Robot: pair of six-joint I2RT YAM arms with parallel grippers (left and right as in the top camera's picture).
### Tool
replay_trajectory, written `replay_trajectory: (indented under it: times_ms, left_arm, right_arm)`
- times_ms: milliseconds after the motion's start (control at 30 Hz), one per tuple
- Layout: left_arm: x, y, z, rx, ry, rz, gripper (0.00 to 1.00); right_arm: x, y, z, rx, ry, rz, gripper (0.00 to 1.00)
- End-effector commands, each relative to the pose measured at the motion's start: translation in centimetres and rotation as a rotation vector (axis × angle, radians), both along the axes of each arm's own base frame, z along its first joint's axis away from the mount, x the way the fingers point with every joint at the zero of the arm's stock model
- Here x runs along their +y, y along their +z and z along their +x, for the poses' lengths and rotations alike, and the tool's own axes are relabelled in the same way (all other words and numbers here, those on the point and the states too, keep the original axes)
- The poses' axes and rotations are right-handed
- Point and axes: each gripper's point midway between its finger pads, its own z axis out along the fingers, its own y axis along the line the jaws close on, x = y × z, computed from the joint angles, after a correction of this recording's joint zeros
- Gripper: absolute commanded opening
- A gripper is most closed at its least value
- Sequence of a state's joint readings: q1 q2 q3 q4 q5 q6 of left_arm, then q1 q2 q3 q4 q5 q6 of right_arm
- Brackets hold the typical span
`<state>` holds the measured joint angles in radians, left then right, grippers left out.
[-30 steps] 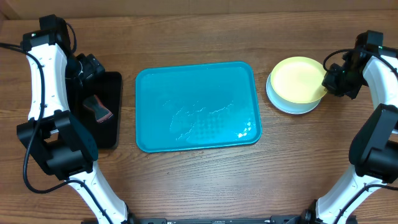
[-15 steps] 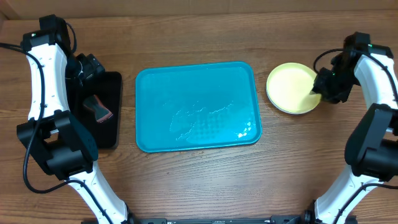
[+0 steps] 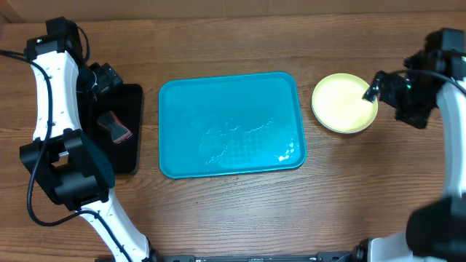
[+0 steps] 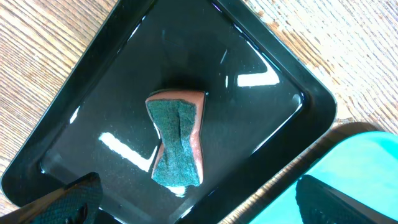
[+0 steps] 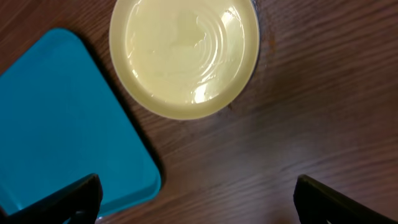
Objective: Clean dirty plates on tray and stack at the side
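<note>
Tray (image 3: 231, 124): turquoise plastic, rectangular, rounded corners, raised rim, glossy floor with a faint grid texture; sits mid-table.

Yellow-green plate (image 5: 185, 55): round, smooth, concentric rings in the well; rests on another plate just right of the tray, not touching it. At least one other plate lies beneath.

Black tray (image 4: 93, 87): glossy rectangle holding a waisted sponge (image 4: 177, 146) with a coarse green face and pink body.

Left gripper (image 4: 194, 186): jaws spread, empty, above the sponge.

Right gripper (image 5: 198, 183): jaws spread, empty, beside the plate.
</note>
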<state>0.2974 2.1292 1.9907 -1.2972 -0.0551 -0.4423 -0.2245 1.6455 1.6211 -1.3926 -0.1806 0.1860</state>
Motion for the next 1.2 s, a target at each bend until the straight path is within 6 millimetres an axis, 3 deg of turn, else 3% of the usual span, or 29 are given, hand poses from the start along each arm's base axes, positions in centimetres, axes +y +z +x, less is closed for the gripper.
replay_trajectory:
  times_ms: [0,100,133,267,500,667,967,1167]
  left_arm:
    - [0.4,1.3,0.2,-0.037,0.011,0.004,1.0]
    - [0.4,1.3,0.2,-0.037,0.011,0.004,1.0]
    - [0.4,1.3,0.2,-0.037,0.011,0.004,1.0]
    - [0.4,1.3,0.2,-0.037,0.011,0.004,1.0]
    - [0.4,1.3,0.2,-0.037,0.011,0.004,1.0]
    - [0.4,1.3,0.2,-0.037,0.011,0.004,1.0]
    - [0.4,1.3,0.2,-0.037,0.011,0.004,1.0]
    - [0.4,1.3,0.2,-0.037,0.011,0.004,1.0]
  right_arm:
    - [1.0,2.5,-2.3,-0.037,0.01,0.0,1.0]
    - [2.6,3.5,-4.6,-0.059,0.046,0.004,1.0]
    - [4.0,3.8,-5.9,-0.076,0.082,0.02,1.0]
    - [6.7,3.7,-9.0,-0.098,0.165,0.041,1.0]
    - [8.1,3.2,-14.0,0.017,0.214,0.058,1.0]
    - [6.9,2.9,-13.8,0.021,0.198,-0.01,1.0]
    - [6.9,2.9,-13.8,0.022,0.198,-0.012,1.0]
    - [6.8,3.2,-10.7,-0.102,0.202,-0.028,1.0]
